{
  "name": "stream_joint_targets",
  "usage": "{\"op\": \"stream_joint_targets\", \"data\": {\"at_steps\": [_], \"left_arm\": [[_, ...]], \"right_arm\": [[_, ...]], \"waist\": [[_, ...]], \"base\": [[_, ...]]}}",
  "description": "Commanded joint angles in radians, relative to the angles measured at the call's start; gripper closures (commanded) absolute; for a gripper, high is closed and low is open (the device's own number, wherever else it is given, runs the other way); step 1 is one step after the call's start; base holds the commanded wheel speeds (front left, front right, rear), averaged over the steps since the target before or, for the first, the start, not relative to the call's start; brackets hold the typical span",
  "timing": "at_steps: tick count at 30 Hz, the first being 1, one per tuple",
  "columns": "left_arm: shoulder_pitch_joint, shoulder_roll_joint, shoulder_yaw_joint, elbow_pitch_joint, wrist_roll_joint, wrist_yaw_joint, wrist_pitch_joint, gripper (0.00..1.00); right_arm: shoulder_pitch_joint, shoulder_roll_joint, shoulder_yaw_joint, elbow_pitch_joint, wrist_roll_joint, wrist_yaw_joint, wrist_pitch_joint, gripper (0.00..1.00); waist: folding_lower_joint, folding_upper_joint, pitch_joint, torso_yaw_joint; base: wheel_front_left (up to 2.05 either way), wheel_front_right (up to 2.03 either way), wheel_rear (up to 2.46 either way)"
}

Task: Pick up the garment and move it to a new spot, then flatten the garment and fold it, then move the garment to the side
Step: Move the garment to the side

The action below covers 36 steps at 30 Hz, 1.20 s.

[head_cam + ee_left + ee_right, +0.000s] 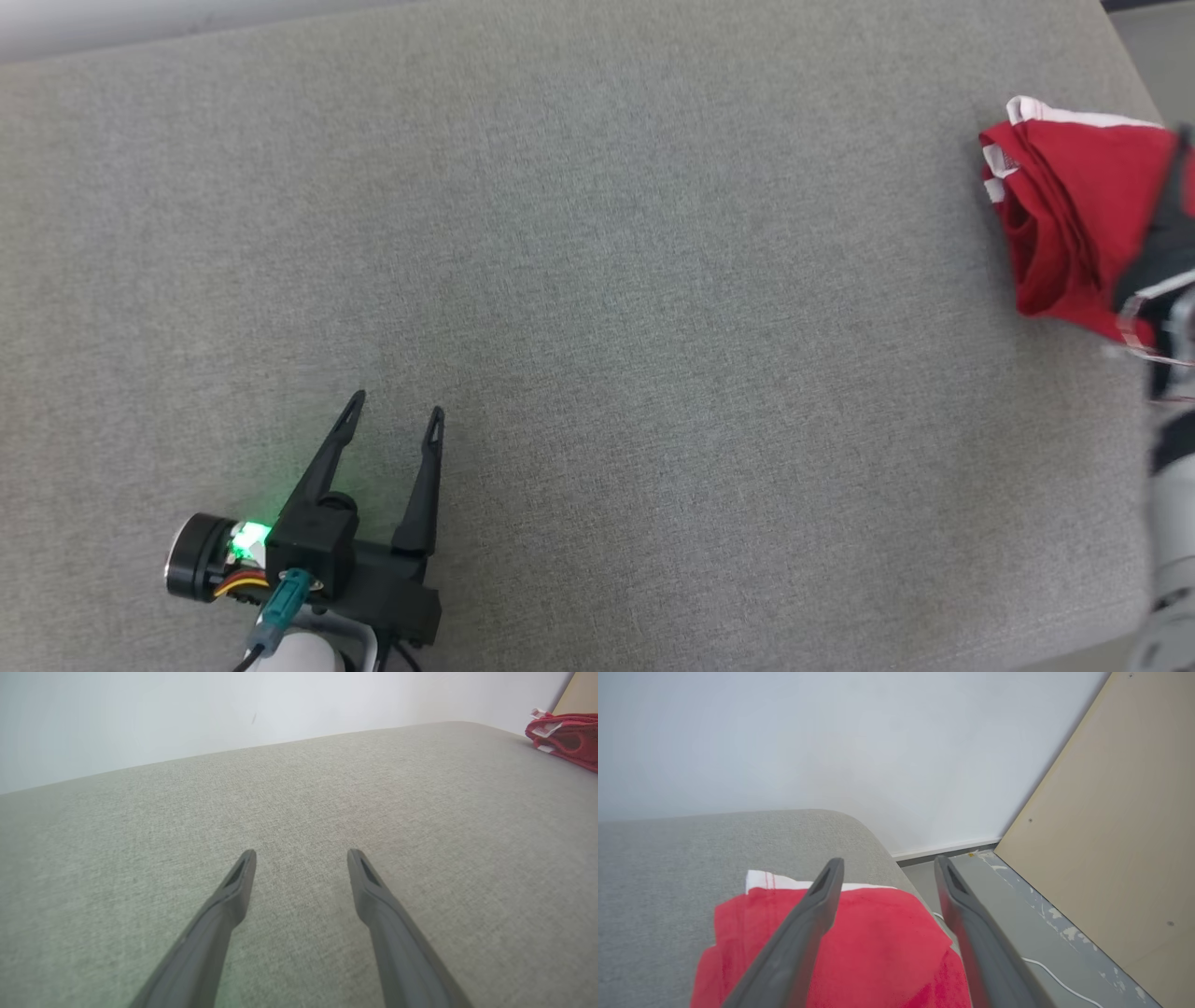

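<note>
Head view: the folded red garment [1064, 205] is seen lying at the right edge of the tabletop [597, 327], with the right end effector [888, 861] spread empty above it and the left end effector [396, 406] likewise spread empty, so completion is judged near.

my left gripper [397, 405]: two slotted black fingers [327, 457], green-lit wrist block [313, 546], teal plug [283, 597], yellow and red wires [241, 583], white forearm [299, 655].
</note>
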Motion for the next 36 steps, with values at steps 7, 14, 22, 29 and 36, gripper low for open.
{"op": "stream_joint_targets", "data": {"at_steps": [7, 14, 22, 29, 36], "left_arm": [[0.049, -0.01, 0.035, 0.006, -0.014, 0.022, 0.002, 0.0], [0.104, -0.025, 0.085, 0.014, -0.04, 0.036, 0.0, 0.0], [0.151, -0.034, 0.14, 0.026, -0.044, 0.035, 0.0, 0.0], [0.185, -0.044, 0.181, 0.032, -0.05, 0.033, 0.0, 0.0], [0.194, -0.049, 0.204, 0.025, -0.046, 0.033, 0.0, 0.0]], "right_arm": [[0.147, 0.164, 0.177, -0.191, 0.142, -0.002, -0.002, 0.0], [0.382, 0.236, 0.354, -0.365, 0.307, -0.002, -0.002, 0.0], [0.552, 0.259, 0.429, -0.46, 0.373, -0.002, -0.002, 0.0], [0.632, 0.262, 0.495, -0.493, 0.416, -0.002, -0.002, 0.0], [0.667, 0.261, 0.541, -0.517, 0.443, -0.002, -0.002, 0.0]], "waist": [[0.0, 0.0, -0.083, 0.015], [0.0, 0.0, -0.153, 0.064], [0.0, 0.0, -0.208, 0.117], [0.0, 0.0, -0.253, 0.146], [0.0, 0.0, -0.283, 0.17]], "base": [[0.0, 0.0, 0.0], [0.0, 0.0, 0.0], [0.0, 0.0, 0.0], [0.0, 0.0, 0.0], [0.0, 0.0, 0.0]]}}
